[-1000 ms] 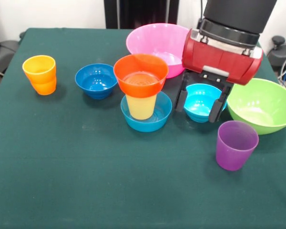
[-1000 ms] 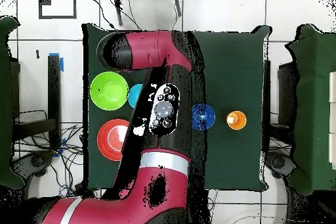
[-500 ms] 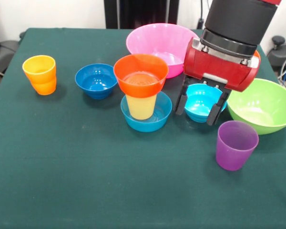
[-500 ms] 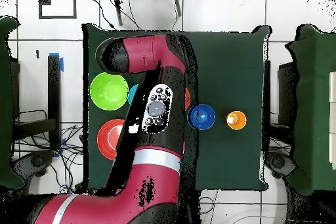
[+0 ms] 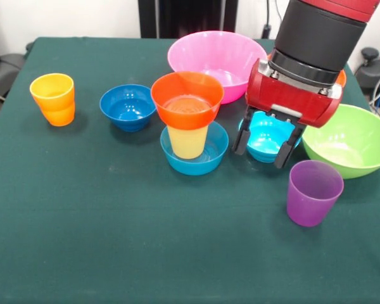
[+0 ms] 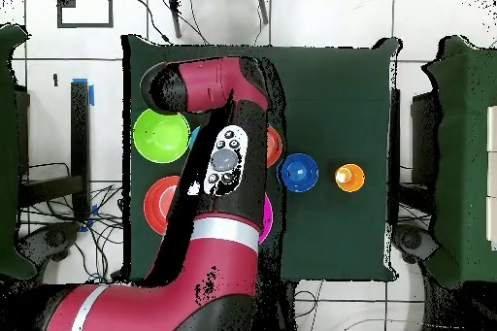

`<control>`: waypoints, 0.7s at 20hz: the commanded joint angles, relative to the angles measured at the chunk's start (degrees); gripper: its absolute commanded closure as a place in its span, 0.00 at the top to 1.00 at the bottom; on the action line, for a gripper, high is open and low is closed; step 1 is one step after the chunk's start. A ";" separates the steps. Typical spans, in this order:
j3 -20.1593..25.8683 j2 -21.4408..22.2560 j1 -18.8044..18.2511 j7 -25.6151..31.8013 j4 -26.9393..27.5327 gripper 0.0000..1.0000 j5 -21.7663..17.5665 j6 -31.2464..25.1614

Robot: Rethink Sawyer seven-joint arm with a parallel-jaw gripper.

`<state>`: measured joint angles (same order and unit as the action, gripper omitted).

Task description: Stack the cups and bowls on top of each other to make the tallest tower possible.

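Observation:
The tower stands mid-table: a mid-blue small bowl (image 5: pixel 196 158) holds the upright yellow cup (image 5: pixel 187 140), and an orange-red small bowl (image 5: pixel 187 98) sits on the cup's top. Right of it, my gripper (image 5: pixel 261 157) is open, its two black fingers (image 5: pixel 240 140) well above the table. The purple cup (image 5: pixel 313 192) stands in front of the lime green bowl (image 5: pixel 348 139). At the left are the orange cup (image 5: pixel 52 98) and the dark blue bowl (image 5: pixel 128 106). In the overhead view the arm (image 6: pixel 225 162) hides the gripper.
The pink large bowl (image 5: pixel 212 56) sits behind the tower. A sliver of the large orange-red bowl (image 5: pixel 340 77) shows behind the arm, and it shows partly in the overhead view (image 6: pixel 160 203). The green cloth (image 5: pixel 145 240) covers the table to its edges.
The arm has tilted more and the fingers have come lower. The bowls and cups have not moved.

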<state>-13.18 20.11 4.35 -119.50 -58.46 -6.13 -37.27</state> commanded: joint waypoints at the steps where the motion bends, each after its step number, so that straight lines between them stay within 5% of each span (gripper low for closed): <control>1: 3.22 -0.15 -0.16 -6.93 -6.15 1.00 0.60 1.19; 14: 2.46 -0.03 2.43 -9.94 -4.25 1.00 3.11 -3.40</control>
<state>-13.97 20.18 5.02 -119.50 -59.19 -5.23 -37.27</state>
